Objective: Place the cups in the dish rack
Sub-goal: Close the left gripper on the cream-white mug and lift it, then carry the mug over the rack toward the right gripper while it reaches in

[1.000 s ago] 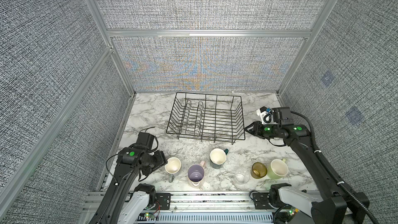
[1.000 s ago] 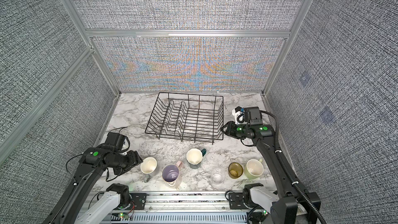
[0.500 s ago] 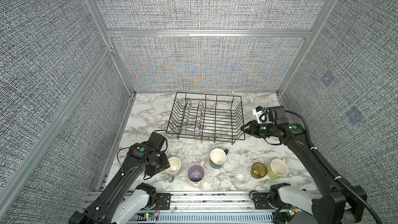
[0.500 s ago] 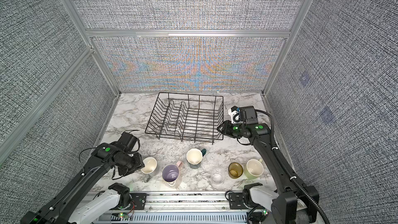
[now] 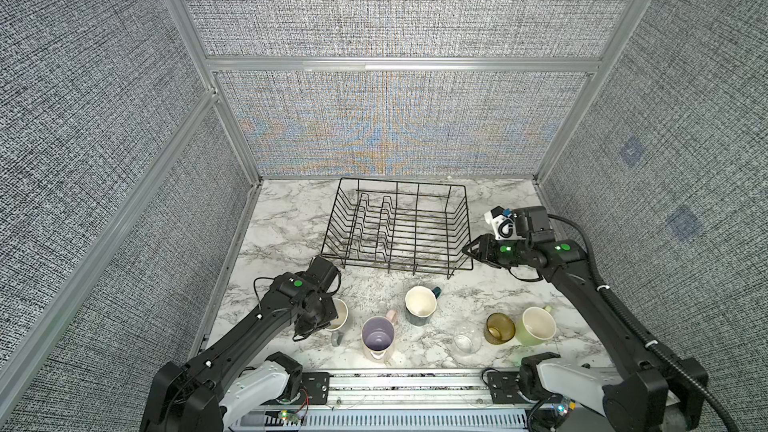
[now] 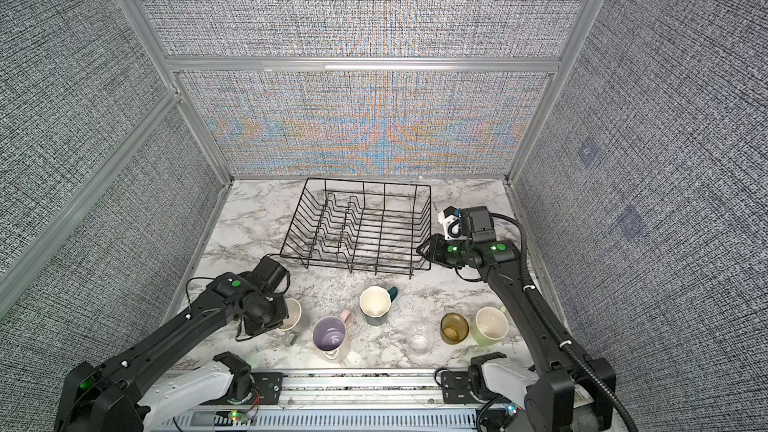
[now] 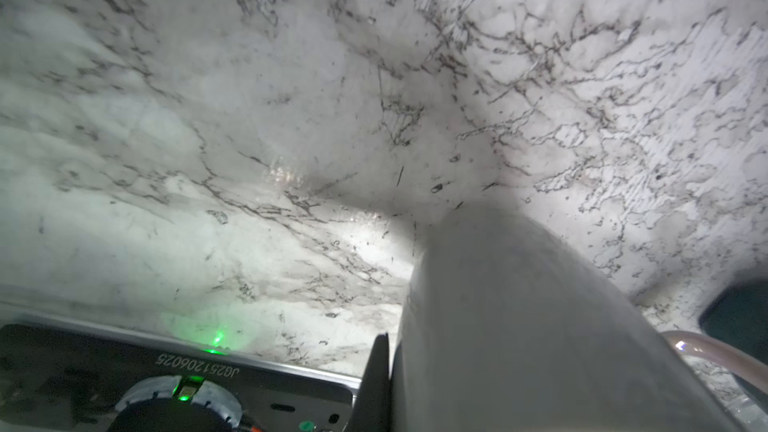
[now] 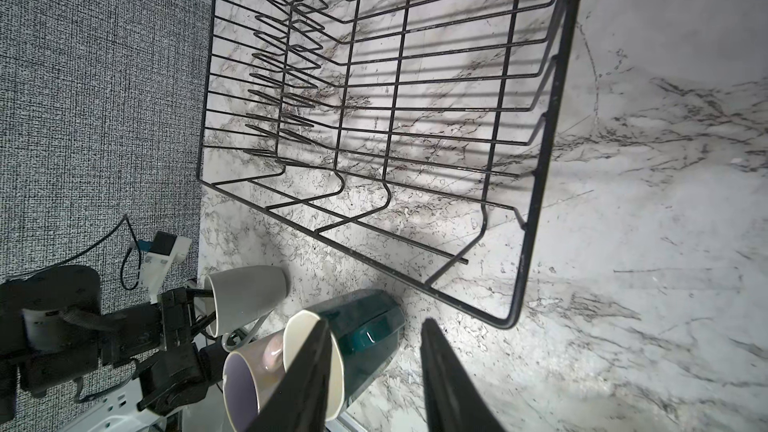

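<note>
- Left end effector (image 8: 203, 304): pressed together on the grey mug (image 8: 249, 297), pinching its wall at the rim. The mug is upright at the near-left of the worktop (image 5: 282, 222).
- Right end effector (image 5: 467, 249): spread, nothing between my jaws. It hovers just beside the rack (image 5: 395, 238), at its near right corner.
- Rack: back middle of the worktop.
- Cups in front of the rack, left to right: grey mug, pink mug (image 5: 377, 336), teal mug (image 5: 419, 307), clear tumbler (image 5: 466, 339), amber tumbler (image 5: 500, 328), green cup (image 5: 537, 326). All are mouth up.
</note>
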Available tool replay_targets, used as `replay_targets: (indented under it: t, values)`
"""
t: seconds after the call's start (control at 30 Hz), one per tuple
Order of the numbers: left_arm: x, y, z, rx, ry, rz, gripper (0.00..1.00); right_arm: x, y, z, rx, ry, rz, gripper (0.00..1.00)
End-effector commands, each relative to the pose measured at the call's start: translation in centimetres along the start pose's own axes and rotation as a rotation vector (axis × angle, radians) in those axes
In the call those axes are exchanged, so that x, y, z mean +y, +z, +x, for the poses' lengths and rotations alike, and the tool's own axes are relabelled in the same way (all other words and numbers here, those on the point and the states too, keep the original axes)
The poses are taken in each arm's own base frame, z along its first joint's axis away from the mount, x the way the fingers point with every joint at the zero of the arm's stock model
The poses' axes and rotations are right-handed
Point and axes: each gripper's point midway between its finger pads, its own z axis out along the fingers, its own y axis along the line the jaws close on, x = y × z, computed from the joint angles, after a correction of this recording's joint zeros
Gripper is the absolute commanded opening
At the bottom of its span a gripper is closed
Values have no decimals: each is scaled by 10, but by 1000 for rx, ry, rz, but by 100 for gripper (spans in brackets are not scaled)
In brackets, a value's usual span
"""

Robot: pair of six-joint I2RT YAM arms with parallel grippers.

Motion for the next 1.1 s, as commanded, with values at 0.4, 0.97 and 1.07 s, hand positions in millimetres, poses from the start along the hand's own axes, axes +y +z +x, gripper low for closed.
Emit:
replay_targets:
  t: [0.4, 0.97, 1.07]
  values:
    - [-49, -82, -21, -204, 64, 332, 0, 45, -16, 3, -16, -53, -203, 39]
    - [-219, -176, -76, -244, 208, 937, 0, 128, -45, 36, -148, -279, -561, 41]
    - [-253, -174, -79, -175, 213, 1046, 0, 125, -37, 41, -108, -208, -559, 41]
